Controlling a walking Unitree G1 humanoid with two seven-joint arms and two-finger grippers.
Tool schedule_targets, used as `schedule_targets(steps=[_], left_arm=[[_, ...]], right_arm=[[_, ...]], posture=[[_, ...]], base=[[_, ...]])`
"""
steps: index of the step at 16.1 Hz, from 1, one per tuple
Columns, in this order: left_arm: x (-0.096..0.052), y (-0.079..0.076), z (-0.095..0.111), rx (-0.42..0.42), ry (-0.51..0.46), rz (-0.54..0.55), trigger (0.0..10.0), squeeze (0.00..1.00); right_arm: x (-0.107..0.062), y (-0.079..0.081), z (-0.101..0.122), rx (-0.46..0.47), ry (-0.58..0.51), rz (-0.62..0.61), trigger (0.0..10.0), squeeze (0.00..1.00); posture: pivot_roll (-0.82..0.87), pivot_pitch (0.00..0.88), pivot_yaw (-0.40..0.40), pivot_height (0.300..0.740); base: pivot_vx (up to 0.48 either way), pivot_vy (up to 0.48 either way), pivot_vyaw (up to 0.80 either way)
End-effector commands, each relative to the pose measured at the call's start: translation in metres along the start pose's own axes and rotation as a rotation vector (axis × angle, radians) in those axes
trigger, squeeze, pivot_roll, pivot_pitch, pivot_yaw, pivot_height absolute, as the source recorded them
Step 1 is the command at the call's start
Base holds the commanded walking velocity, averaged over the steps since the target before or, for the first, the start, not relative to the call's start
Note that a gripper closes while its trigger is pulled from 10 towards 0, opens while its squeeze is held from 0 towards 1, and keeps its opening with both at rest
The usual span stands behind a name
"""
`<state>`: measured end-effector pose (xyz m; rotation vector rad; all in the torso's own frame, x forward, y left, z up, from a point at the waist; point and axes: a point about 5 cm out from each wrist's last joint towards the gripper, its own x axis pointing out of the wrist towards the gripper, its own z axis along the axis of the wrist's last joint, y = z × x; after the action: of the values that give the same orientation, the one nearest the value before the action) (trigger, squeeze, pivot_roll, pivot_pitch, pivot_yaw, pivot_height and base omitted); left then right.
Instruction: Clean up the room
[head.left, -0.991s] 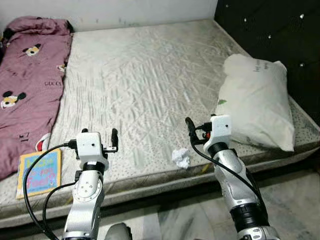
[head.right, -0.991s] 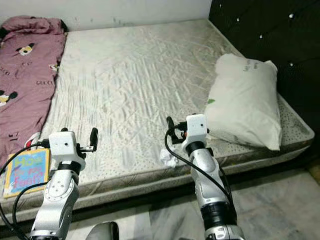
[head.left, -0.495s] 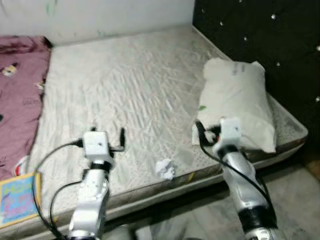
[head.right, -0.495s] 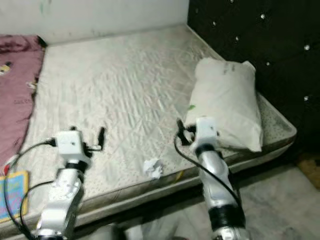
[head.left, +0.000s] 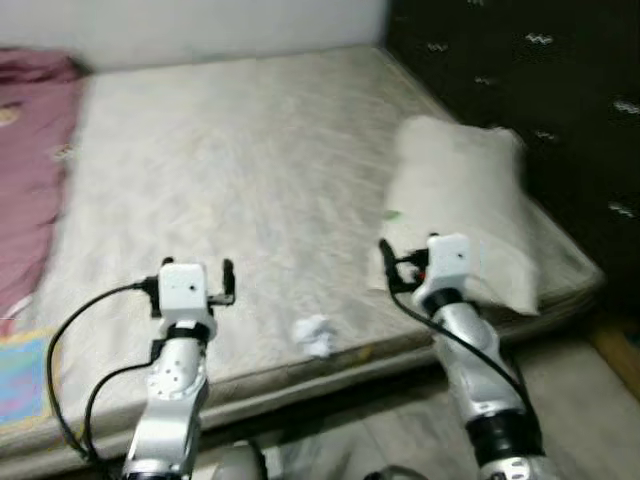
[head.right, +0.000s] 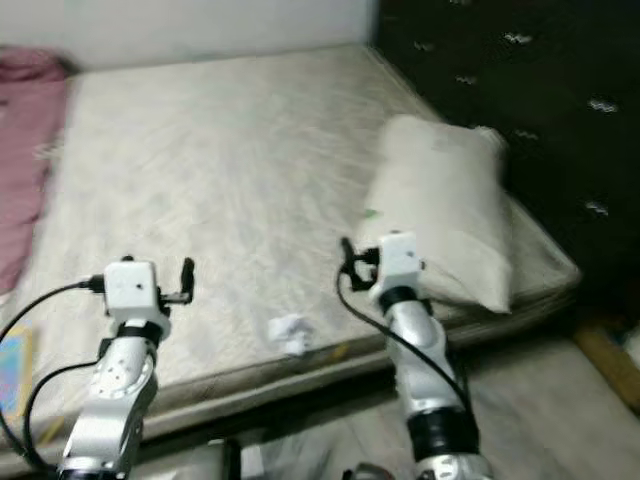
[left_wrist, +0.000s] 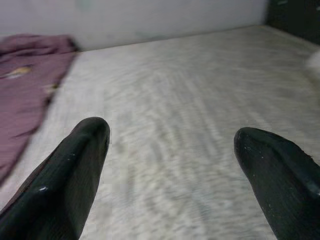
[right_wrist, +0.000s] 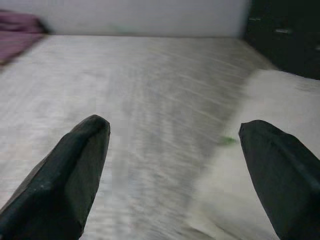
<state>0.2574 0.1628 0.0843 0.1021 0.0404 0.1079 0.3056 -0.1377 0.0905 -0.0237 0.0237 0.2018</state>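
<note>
A crumpled paper wad (head.left: 314, 335) is lying near the mattress's (head.left: 250, 160) front edge, between both released pincers: left pincer (left_wrist: 172, 150) and right pincer (right_wrist: 175, 150) are hovering empty; a pillow (head.left: 460, 215) is resting toward the right edge.

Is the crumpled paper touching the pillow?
Apart. The left eye view shows bare mattress between the crumpled paper and the pillow.

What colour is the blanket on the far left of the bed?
Maroon-pink blanket, with small printed patches too blurred to identify. It shows best in the left wrist view.
</note>
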Motion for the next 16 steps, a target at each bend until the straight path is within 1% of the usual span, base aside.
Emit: schedule_targets(steps=[1, 2, 3, 5, 7, 8, 9, 10, 12, 14, 15, 16], left_arm=[[-0.002, 0.002, 0.001, -0.012, -0.005, 0.000, 10.0, 0.00], [-0.002, 0.003, 0.000, -0.010, -0.002, 0.004, 10.0, 0.00], [-0.002, 0.001, 0.000, -0.039, -0.001, -0.009, 10.0, 0.00], [-0.001, 0.002, 0.000, -0.030, 0.005, -0.004, 10.0, 0.00], [0.000, -0.001, 0.002, -0.067, -0.020, -0.023, 10.0, 0.00], [-0.001, -0.001, 0.001, -0.057, 0.010, -0.012, 10.0, 0.00], [-0.003, -0.001, 0.002, -0.061, 0.016, -0.039, 10.0, 0.00], [-0.005, -0.001, 0.001, -0.055, 0.019, -0.065, 10.0, 0.00], [-0.009, 0.000, -0.001, 0.008, 0.034, -0.078, 10.0, 0.00], [-0.008, -0.001, -0.001, 0.034, 0.042, -0.083, 10.0, 0.00], [-0.008, -0.001, -0.002, 0.061, 0.043, -0.087, 10.0, 0.00], [-0.010, -0.005, -0.002, 0.067, 0.035, -0.124, 10.0, 0.00]], right_arm=[[0.001, 0.002, 0.002, -0.003, -0.005, 0.009, 10.0, 0.00], [0.001, 0.002, 0.002, -0.004, -0.004, 0.009, 10.0, 0.00], [0.001, 0.002, 0.001, -0.003, -0.003, 0.009, 10.0, 0.00], [0.002, 0.002, 0.001, -0.003, -0.001, 0.009, 10.0, 0.00], [0.003, 0.002, 0.001, -0.005, 0.003, 0.010, 10.0, 0.00], [0.004, 0.003, 0.001, -0.003, 0.004, 0.010, 10.0, 0.00], [0.005, 0.003, 0.001, -0.015, 0.008, 0.012, 10.0, 0.00], [0.005, 0.004, 0.000, -0.015, 0.009, 0.013, 10.0, 0.00], [0.005, 0.003, 0.000, -0.006, 0.011, 0.006, 10.0, 0.00], [0.005, 0.000, 0.001, 0.014, 0.004, -0.014, 10.0, 0.00], [0.005, -0.002, 0.001, 0.022, -0.003, -0.029, 10.0, 0.00], [0.004, -0.004, 0.003, 0.027, -0.016, -0.051, 10.0, 0.00]], posture=[[-0.03, 0.091, -0.017, 0.740], [-0.03, 0.090, -0.016, 0.740], [-0.03, 0.090, -0.015, 0.740], [-0.03, 0.089, -0.015, 0.740], [-0.03, 0.089, -0.017, 0.740], [-0.02, 0.091, -0.019, 0.740], [-0.02, 0.092, -0.021, 0.740], [-0.01, 0.094, -0.022, 0.740], [0.00, 0.102, -0.033, 0.740], [0.01, 0.104, -0.036, 0.740], [0.01, 0.102, -0.030, 0.740], [0.00, 0.098, -0.025, 0.740]], base=[[0.000, 0.000, 0.80], [0.000, 0.000, 0.80], [0.000, 0.000, 0.80], [0.000, 0.000, 0.80], [0.000, 0.000, 0.80], [0.000, 0.000, 0.80], [0.000, 0.000, 0.80], [0.000, 0.000, 0.80], [0.000, 0.000, 0.65], [0.000, 0.000, 0.00], [0.000, 0.000, 0.00], [0.000, 0.000, 0.00]])
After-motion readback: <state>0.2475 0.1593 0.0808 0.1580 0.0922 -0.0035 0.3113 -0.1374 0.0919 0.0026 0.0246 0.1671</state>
